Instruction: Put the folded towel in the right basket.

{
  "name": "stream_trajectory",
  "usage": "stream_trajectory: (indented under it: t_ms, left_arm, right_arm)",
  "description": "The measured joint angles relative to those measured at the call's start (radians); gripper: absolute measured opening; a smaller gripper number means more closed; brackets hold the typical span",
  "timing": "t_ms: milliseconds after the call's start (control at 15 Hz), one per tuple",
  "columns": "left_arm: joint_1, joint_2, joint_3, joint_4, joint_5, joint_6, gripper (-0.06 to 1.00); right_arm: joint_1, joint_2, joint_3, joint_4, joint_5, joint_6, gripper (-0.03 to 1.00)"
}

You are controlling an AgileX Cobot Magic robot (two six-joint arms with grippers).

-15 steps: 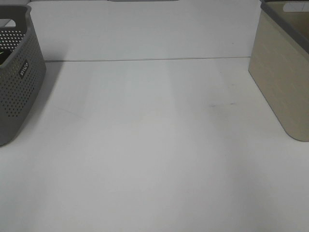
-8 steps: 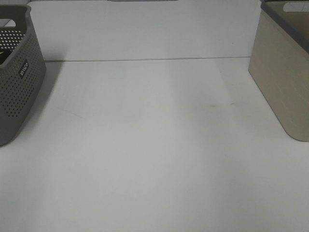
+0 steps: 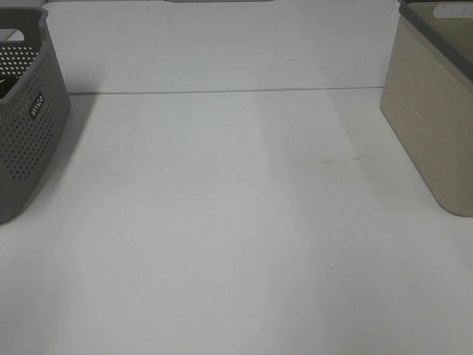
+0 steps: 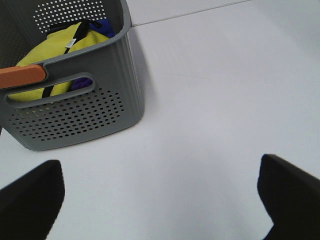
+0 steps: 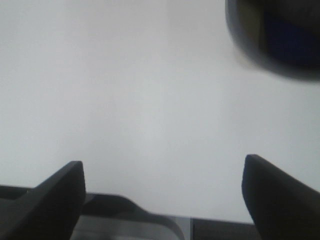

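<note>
The right basket (image 3: 432, 111) is beige with a grey rim and stands at the right edge of the table in the exterior high view. No folded towel shows plainly in any view. My left gripper (image 4: 160, 167) is open and empty above the bare table, near the grey perforated basket (image 4: 80, 105). My right gripper (image 5: 162, 162) is open and empty over the white surface. A blurred dark-rimmed container corner (image 5: 275, 35) with a dark blue patch inside shows in the right wrist view. Neither gripper shows in the exterior high view.
The grey perforated basket (image 3: 29, 126) stands at the table's left edge. In the left wrist view it holds a yellow cloth (image 4: 55, 55) and something blue-purple, with an orange piece (image 4: 22, 76) at its rim. A white wall backs the table (image 3: 222, 222).
</note>
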Motion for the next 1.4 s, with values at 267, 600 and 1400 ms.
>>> stream_trajectory:
  t_ms: [267,600,1400]
  left_arm:
    - [0.000,0.000,0.000,0.000,0.000,0.000,0.99]
    - [0.000,0.000,0.000,0.000,0.000,0.000,0.99]
    - [0.000,0.000,0.000,0.000,0.000,0.000,0.99]
  right_arm:
    - [0.000,-0.358,0.382,-0.022,0.001,0.003,0.79]
    - [0.000,-0.948,0.555,-0.087,-0.009,0.010,0.79]
    - [0.000,-1.279,0.604,-0.130,-0.146,0.012,0.79]
